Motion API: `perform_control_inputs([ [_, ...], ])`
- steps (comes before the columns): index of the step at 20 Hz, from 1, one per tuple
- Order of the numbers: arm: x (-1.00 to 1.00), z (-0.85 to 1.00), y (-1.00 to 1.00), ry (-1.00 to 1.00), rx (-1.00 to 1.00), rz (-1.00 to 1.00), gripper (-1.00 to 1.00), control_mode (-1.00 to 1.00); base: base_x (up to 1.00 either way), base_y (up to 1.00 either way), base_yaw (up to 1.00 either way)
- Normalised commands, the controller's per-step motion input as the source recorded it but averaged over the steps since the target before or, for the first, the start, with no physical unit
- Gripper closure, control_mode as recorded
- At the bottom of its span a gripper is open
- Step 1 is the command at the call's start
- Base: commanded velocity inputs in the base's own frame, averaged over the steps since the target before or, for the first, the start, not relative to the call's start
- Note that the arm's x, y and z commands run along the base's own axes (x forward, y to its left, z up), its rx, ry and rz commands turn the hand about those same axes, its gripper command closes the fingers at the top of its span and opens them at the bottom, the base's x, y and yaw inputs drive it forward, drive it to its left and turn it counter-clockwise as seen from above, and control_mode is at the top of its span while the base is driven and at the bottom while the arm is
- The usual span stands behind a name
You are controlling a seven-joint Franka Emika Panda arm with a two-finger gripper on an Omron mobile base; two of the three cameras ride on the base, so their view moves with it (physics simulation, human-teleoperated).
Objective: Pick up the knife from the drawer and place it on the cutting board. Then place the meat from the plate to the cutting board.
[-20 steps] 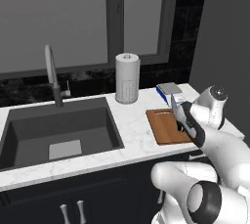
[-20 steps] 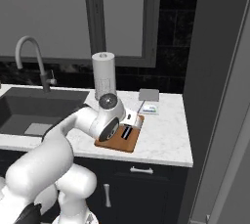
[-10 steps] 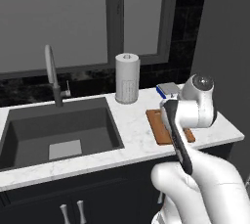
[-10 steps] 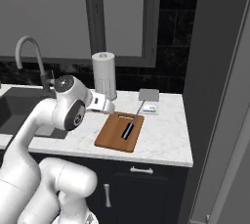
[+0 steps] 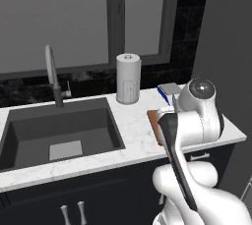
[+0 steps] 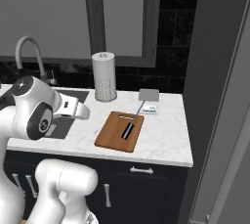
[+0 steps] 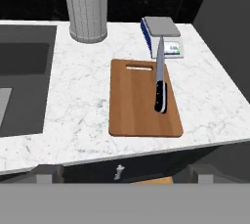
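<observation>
A dark sink (image 7: 19,71) sits at the left of the white marble bench (image 7: 78,105), with a paper towel roll (image 7: 87,5) behind. To the right, the knife (image 7: 160,78) lies on the cutting board (image 7: 136,105), its blade tip reaching a small scale (image 7: 163,34). The fingers (image 7: 122,176) stand wide apart, holding nothing.

**Knife on the board, centre of the hand view**

The knife (image 7: 160,83) lies on the cutting board's (image 7: 134,105) right half, blade tip reaching the kitchen scale (image 7: 162,35) above it. The paper towel roll (image 7: 88,5) stands upper left; the sink (image 7: 22,86) sits at the left edge.
</observation>
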Motion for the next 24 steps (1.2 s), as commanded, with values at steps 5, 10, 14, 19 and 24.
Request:
perform_control_inputs([
  [5, -0.04, 0.00, -0.01, 0.00, 0.00, 0.01, -1.00, -1.00, 0.00, 0.00, 0.00],
  [10, -0.02, -0.01, 0.02, 0.00, 0.00, 0.00, -1.00, -1.00, 0.00, 0.00, 0.00],
  [14, -0.20, -0.02, 0.39, 0.00, 0.00, 0.01, -1.00, 1.00, -0.09, 0.25, 0.01],
  [19, 0.00, 0.00, 0.00, 0.00, 0.00, 0.00, -1.00, 1.00, -0.29, 1.00, 0.15],
  [24, 0.00, 0.00, 0.00, 0.00, 0.00, 0.00, -1.00, 1.00, -0.18, 1.00, 0.13],
])
